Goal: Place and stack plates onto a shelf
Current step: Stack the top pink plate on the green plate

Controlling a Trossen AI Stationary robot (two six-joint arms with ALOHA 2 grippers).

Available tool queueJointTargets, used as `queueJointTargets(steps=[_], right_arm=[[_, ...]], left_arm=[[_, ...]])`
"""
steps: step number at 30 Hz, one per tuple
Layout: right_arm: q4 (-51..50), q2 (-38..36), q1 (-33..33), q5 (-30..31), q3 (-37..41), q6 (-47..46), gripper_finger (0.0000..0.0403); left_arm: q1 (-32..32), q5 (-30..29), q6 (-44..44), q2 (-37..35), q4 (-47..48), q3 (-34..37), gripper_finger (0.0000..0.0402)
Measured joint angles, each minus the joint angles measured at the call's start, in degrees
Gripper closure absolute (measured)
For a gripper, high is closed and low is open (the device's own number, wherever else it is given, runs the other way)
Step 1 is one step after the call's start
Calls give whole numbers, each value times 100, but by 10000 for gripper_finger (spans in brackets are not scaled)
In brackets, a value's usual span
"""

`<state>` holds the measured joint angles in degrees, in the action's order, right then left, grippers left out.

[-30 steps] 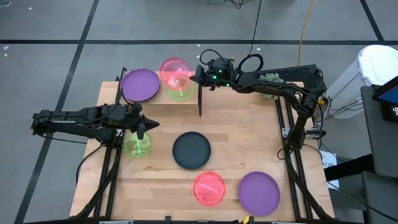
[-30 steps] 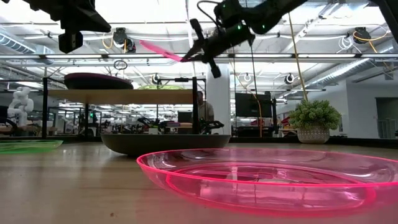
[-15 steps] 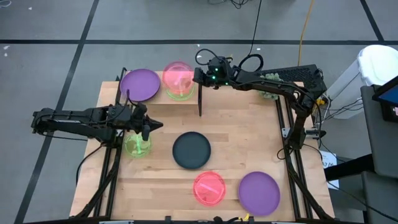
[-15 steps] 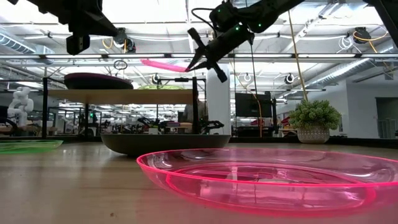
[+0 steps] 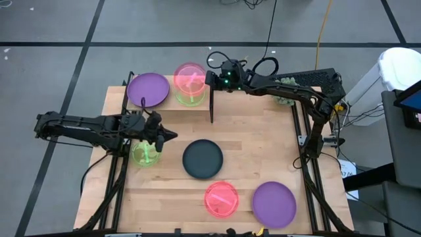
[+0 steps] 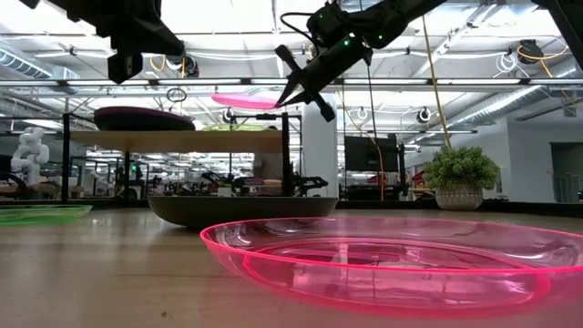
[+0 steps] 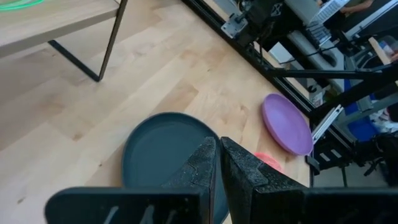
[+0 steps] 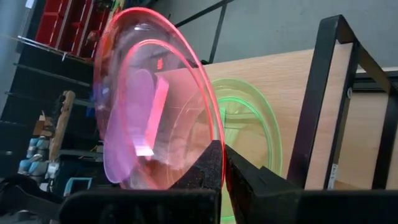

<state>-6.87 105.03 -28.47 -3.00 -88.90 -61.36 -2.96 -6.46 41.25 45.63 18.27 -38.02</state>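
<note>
Jaws of the right gripper are clamped on the rim of a pink plate, held roughly level above the shelf, directly over the green plate already lying on the shelf board beside its black end panel. Right wrist view shows the pinch at the very edge of the plate, thin rim between the pads. Left gripper hangs off the shelf's open front, over the surface, jaws pressed together with nothing between them, near a second green plate.

Other plates relative to the shelf: purple plate on the shelf's far end from the panel; dark plate on the surface just in front of the shelf; second pink plate and second purple plate well in front, toward the surface's near edge.

Handling guess: translucent plastic, light, stiff enough to stay flat from a one-sided rim pinch, but glossy so likely slippery and prone to tilt or swing in the pinch. Rim is the only practical hold; flat centre offers nothing to pinch. Not fragile; a short drop onto the green plate should be harmless, though it may skate off-centre.
</note>
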Motion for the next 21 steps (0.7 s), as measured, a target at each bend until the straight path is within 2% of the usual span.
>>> queueJointTargets(steps=[8,13,21], right_arm=[[106,138,84,148,27,128,403],[571,339,121,146,31,64,403],[292,361,121,144,31,246,403]], left_arm=[[-29,7,4,19,-254,0,373],[-29,9,111,17,-253,0,373],[-31,9,207,17,-277,0,373]])
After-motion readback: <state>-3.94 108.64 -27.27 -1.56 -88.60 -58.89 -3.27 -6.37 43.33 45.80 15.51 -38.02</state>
